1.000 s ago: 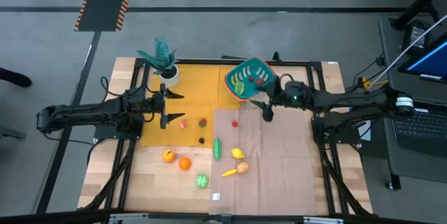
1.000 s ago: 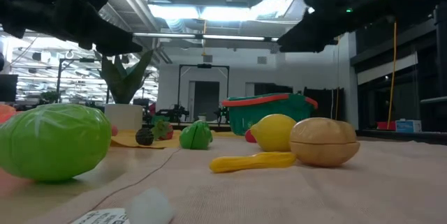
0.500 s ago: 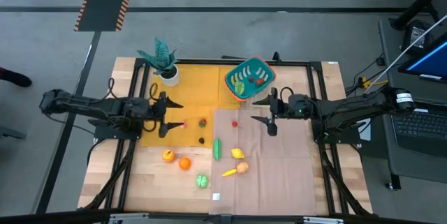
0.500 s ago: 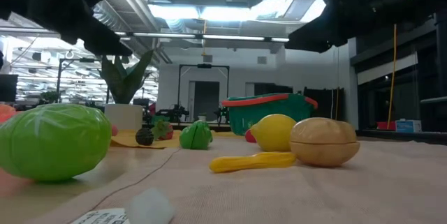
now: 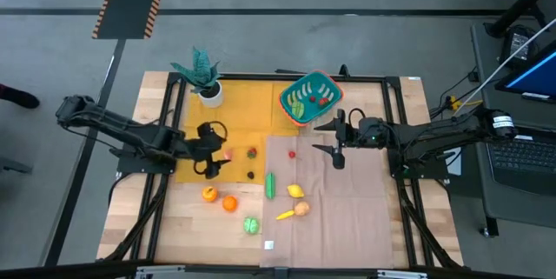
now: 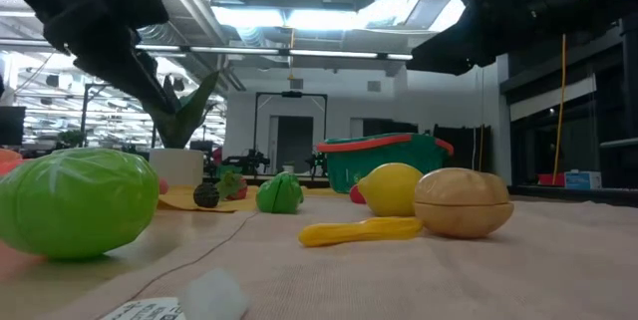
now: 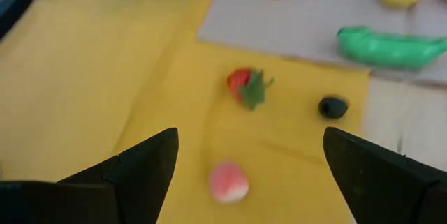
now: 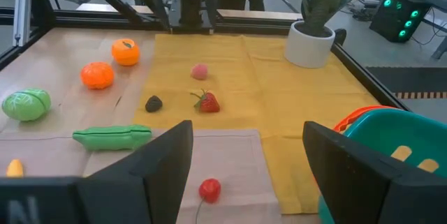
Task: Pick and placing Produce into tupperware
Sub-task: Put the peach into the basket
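Comparing against a second earlier, I saw the wooden table [image 5: 174, 218] and the teal rounded-square plastic tupperware with the orange-red rim [image 5: 309, 98] unmoved at the far edge, a few pieces already inside. My left gripper [image 5: 211, 149] had dropped and swung over the yellow mat, jaws spread wide, bracketing the small pink round toy fruit [image 7: 228, 182]. My right gripper [image 5: 336, 140] had pulled back from the tupperware, jaws parted and empty. I judged the pink fruit the next pick.
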{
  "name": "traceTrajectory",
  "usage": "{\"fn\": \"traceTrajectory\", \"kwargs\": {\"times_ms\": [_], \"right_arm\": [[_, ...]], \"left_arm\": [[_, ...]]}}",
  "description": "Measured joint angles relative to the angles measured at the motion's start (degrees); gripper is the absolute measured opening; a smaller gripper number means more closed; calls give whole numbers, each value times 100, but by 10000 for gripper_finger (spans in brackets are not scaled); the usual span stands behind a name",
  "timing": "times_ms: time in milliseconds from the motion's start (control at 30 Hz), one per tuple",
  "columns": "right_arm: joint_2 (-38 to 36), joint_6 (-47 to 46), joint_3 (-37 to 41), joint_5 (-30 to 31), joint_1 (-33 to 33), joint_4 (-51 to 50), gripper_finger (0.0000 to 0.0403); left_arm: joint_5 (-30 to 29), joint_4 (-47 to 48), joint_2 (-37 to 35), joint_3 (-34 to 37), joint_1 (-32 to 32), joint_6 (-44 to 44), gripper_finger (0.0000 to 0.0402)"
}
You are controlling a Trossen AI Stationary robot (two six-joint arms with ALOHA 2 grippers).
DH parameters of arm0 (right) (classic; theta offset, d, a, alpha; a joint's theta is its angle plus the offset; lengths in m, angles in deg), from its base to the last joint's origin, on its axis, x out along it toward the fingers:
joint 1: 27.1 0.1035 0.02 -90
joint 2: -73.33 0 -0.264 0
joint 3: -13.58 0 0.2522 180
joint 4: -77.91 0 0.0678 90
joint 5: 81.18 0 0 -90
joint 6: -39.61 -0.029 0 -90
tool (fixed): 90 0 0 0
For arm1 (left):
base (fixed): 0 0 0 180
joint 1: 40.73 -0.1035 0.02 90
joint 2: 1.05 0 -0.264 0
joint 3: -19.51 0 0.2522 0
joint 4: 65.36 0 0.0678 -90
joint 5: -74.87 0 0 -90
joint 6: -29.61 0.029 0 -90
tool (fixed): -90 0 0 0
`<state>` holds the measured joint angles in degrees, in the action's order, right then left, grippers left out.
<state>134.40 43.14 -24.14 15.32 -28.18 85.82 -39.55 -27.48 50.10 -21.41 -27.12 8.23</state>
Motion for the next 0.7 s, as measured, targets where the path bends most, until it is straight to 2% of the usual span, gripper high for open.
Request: {"fn": "traceTrajectory", "kwargs": {"times_ms": [133, 300, 433, 700], "right_arm": [[0, 0, 0, 0, 0, 0, 271], [0, -4, 0, 0, 0, -2, 271], [2, -22, 0, 2, 0, -9, 271], [65, -177, 0, 4, -13, -59, 271]], "left_arm": [[-1, 354, 547, -199, -2, -249, 348], [2, 352, 891, -201, -2, -396, 348], [3, 340, 969, -201, -2, -828, 348], [9, 341, 965, -201, -6, -1025, 348]]}}
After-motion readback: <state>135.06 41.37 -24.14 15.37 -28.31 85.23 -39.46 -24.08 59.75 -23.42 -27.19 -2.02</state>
